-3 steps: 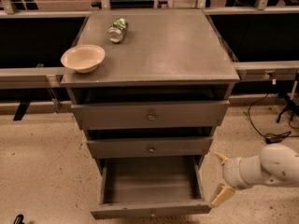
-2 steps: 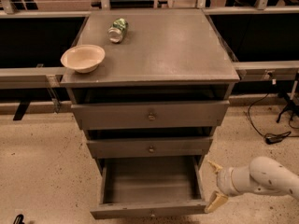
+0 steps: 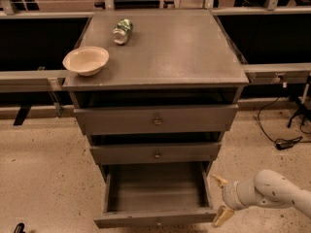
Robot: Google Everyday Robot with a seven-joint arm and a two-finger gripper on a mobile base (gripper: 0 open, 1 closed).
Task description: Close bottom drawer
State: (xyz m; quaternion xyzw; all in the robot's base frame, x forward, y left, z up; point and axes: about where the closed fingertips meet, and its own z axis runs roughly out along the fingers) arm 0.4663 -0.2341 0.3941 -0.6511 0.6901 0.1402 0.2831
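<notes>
Cabinet (image 3: 170, 52) of three grey drawers stands in the middle, and the bottom drawer (image 3: 155, 193) is pulled far out at its foot, with nothing inside. To close it well, I think the push should land flat on the middle of its front, straight toward the cabinet, so it does not twist. The arm (image 3: 277, 194) reaches in low from the right. Its gripper (image 3: 221, 198) hangs just beside the drawer's right front corner, fingers (image 3: 218, 180) spread apart, holding nothing.
</notes>
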